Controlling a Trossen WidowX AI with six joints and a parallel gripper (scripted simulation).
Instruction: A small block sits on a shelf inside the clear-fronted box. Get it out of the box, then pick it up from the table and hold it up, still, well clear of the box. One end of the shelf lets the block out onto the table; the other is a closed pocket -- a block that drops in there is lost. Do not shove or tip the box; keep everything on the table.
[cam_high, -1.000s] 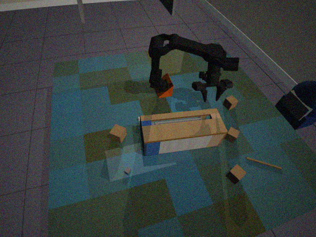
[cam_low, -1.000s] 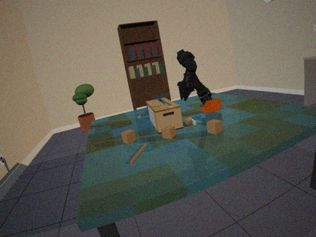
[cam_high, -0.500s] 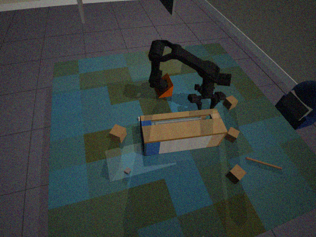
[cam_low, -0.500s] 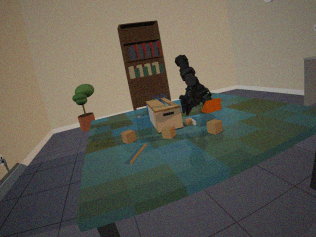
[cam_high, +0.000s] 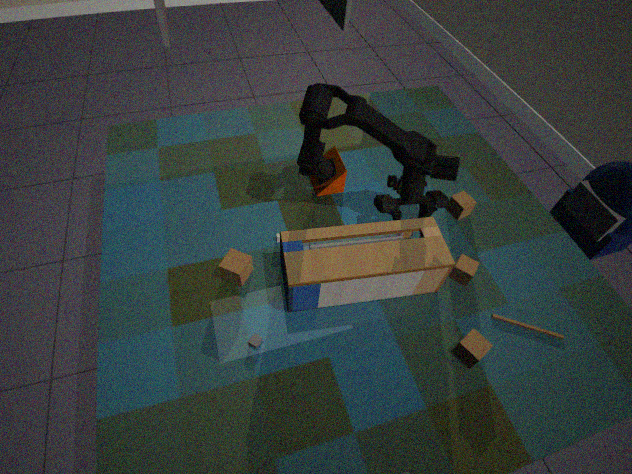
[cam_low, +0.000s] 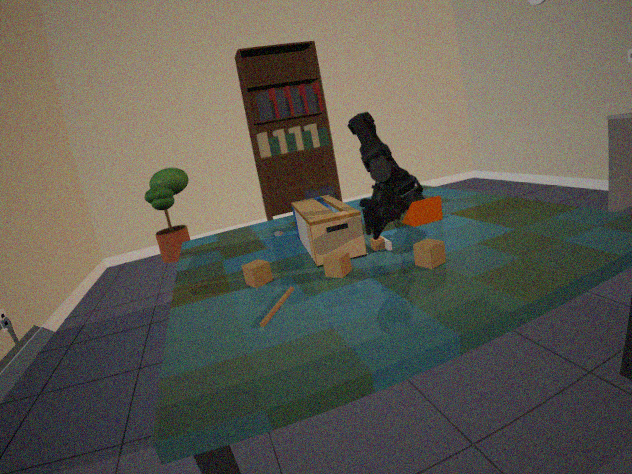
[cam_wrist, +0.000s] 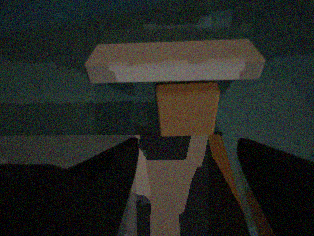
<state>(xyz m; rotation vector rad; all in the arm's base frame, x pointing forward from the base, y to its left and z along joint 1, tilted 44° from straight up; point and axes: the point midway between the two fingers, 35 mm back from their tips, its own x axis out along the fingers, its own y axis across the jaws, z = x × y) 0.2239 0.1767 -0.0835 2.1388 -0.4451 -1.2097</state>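
Note:
The small orange-tan block (cam_low: 377, 243) (cam_wrist: 188, 111) lies on the table outside the box, just beside a white bar (cam_low: 388, 245) (cam_wrist: 175, 62). Whether block and bar touch I cannot tell. The box (cam_high: 352, 262) (cam_low: 321, 244) stands upright, with a long slot in its top. My gripper (cam_high: 410, 211) (cam_low: 375, 233) (cam_wrist: 187, 145) points down beside the box's long side. It is partly open and empty. In the wrist view the block shows just beyond the gap between the fingertips, centred between them. In the top view the fingertips are close to the box's edge.
Larger wooden cubes stand around the box: one (cam_high: 235, 266) at its left end, others (cam_high: 463, 205) (cam_high: 465, 269) (cam_high: 474, 347) to its right. A thin stick (cam_high: 528, 326) (cam_low: 276, 307) lies on the table. A tiny cube (cam_high: 255, 340) lies before the box. An orange wedge (cam_high: 331, 184) (cam_low: 425, 211) is near the arm.

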